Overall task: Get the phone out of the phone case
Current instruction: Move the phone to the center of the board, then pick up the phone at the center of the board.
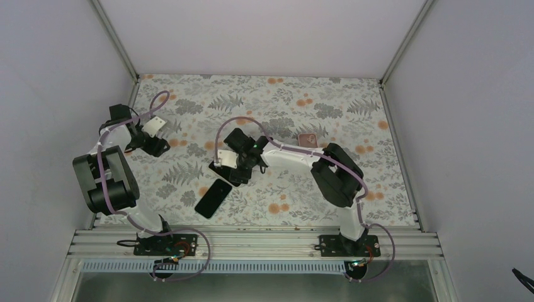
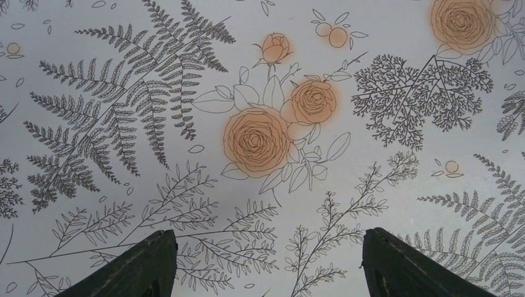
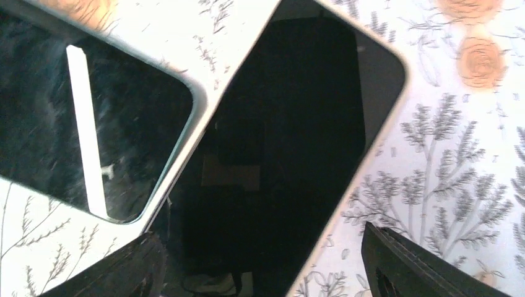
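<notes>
The right gripper (image 3: 261, 247) hangs wide open over 1 dark slab (image 3: 291, 124). A shiny slab (image 3: 80, 124) lies just beside it on the counter (image 3: 446, 185). The left gripper (image 2: 269, 238) is wide open, holding nothing.

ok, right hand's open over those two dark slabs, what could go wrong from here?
The open right hand hangs low over one slab, which seems to touch the other slab; a descent or sweep could shove both.
I can't tell which is phone and which is case, so a regrasp might take the wrong one.
The left hand is open over the table, away from both, so nothing braces them.
</notes>
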